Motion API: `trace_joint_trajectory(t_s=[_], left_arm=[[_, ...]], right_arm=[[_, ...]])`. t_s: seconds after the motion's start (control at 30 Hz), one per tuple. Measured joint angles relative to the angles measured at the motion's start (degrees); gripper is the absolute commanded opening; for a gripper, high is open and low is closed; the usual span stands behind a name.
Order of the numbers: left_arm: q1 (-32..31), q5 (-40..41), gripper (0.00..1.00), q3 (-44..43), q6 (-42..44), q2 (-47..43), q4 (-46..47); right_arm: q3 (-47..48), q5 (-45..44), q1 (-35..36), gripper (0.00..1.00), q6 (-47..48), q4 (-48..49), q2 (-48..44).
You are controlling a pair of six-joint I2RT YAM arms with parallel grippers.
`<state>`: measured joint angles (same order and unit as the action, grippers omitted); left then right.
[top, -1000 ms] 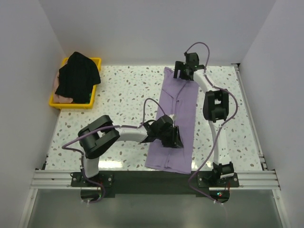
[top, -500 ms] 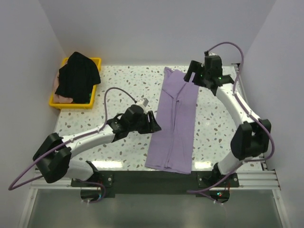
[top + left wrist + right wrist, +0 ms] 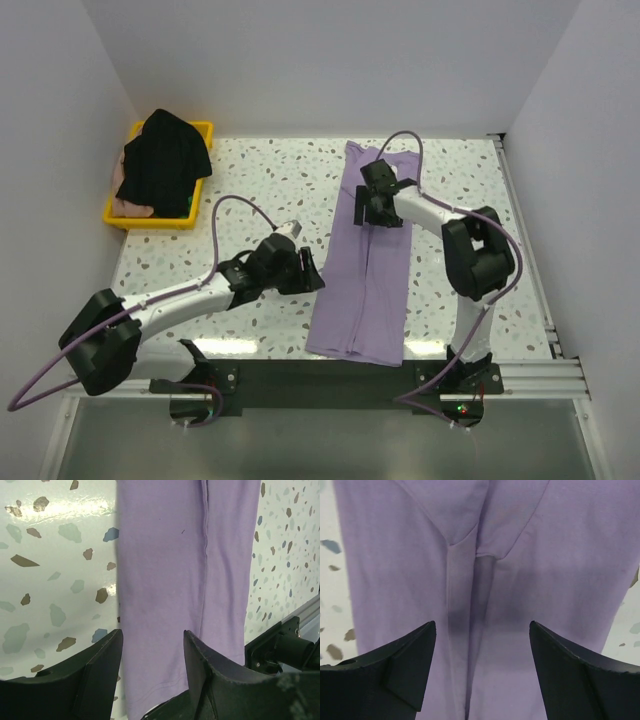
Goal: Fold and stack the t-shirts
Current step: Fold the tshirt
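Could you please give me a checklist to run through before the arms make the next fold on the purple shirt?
1. Left gripper open and empty: ok, jaws apart with nothing between them.
2. Right gripper open and empty: ok, jaws wide apart.
3. Lavender shirt lying flat as one long strip: ok.
4. Right gripper above the strip's far part: ok.
5. Left gripper clear of the cloth at the strip's left edge: ok.
6. Black shirt out of the way in the yellow tray: ok.
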<state>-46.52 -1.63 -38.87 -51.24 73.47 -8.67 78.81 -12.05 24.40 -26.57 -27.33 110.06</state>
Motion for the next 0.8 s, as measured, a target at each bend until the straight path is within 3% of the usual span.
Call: trace_joint_trajectory(t_s=[0.5,0.8], left_arm=[[0.0,1.14,0.56,1.27,1.4,3.98,0.24],[0.0,1.92,0.56,1.29,1.6,5.49,0.5]], right_arm=[[16.06,-9.94,0.5,0.79,3.54,-1.68,10.4],[16.2,-11.26,1.01,0.78,4.61,-2.75,12.57]])
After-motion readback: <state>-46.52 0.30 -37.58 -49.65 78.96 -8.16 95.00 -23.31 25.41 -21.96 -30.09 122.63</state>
